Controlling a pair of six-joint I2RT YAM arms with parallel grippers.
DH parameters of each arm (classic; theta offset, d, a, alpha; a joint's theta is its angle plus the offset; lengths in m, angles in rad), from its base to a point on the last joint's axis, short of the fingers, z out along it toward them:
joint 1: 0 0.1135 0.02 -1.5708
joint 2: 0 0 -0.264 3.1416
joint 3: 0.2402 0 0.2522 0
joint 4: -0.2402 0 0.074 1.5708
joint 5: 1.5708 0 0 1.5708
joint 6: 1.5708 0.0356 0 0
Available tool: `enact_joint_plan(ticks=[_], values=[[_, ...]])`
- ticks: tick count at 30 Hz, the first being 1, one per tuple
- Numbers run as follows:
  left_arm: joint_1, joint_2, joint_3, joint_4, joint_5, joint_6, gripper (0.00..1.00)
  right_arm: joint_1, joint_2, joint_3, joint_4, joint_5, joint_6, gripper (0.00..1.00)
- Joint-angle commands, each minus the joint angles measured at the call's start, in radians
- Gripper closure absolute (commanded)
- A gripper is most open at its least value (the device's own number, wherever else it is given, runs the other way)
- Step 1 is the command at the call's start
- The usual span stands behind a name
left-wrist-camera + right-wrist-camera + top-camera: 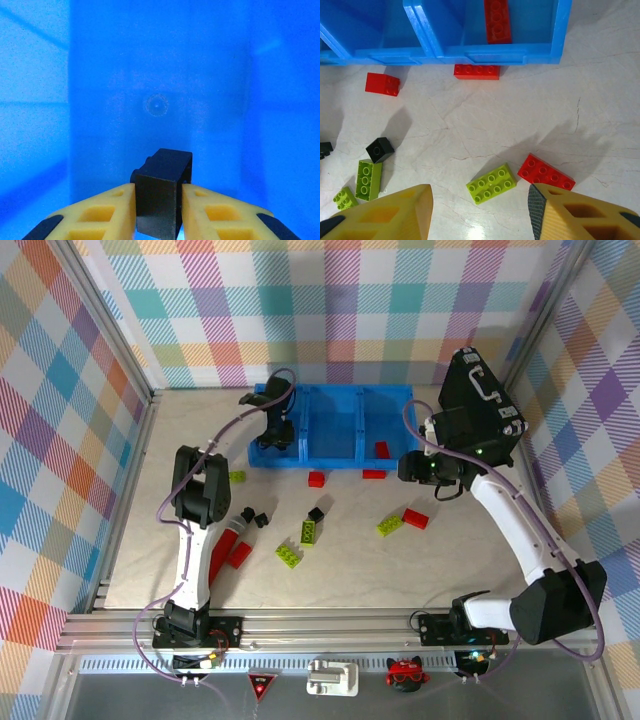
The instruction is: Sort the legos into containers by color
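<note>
Over the leftmost blue bin, the left gripper is pinching a black lego brick; the right gripper is hovering, fingers spread apart, above a lime green brick.

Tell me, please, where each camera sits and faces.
Top external: above and behind, looking down at table; left arm, right arm show.
Left wrist: looks into a blue bin; fingers clamp a black lego.
Right wrist: looks down at table; open fingers show.
Shared: top and right wrist see the red lego in the right bin.
</note>
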State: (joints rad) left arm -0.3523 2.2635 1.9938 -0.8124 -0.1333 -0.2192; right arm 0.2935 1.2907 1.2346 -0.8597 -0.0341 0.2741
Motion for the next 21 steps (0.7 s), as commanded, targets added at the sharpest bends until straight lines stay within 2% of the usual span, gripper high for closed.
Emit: enact_joint_plan(ticks=[1, 11, 21], values=[[-0.013, -0.107, -0.008, -0.027, -0.008, 0.007, 0.71, -0.002, -0.026, -0.022, -0.027, 0.007, 0.014, 0.45], [-0.022, -0.216, -0.065, -0.041, -0.001, 0.009, 0.69, -0.001, -0.042, -0.058, -0.026, -0.007, 0.022, 0.45], [-0.037, -0.477, -0.363, 0.043, 0.052, -0.036, 0.67, -0.001, -0.044, -0.146, -0.019, -0.026, 0.036, 0.45]])
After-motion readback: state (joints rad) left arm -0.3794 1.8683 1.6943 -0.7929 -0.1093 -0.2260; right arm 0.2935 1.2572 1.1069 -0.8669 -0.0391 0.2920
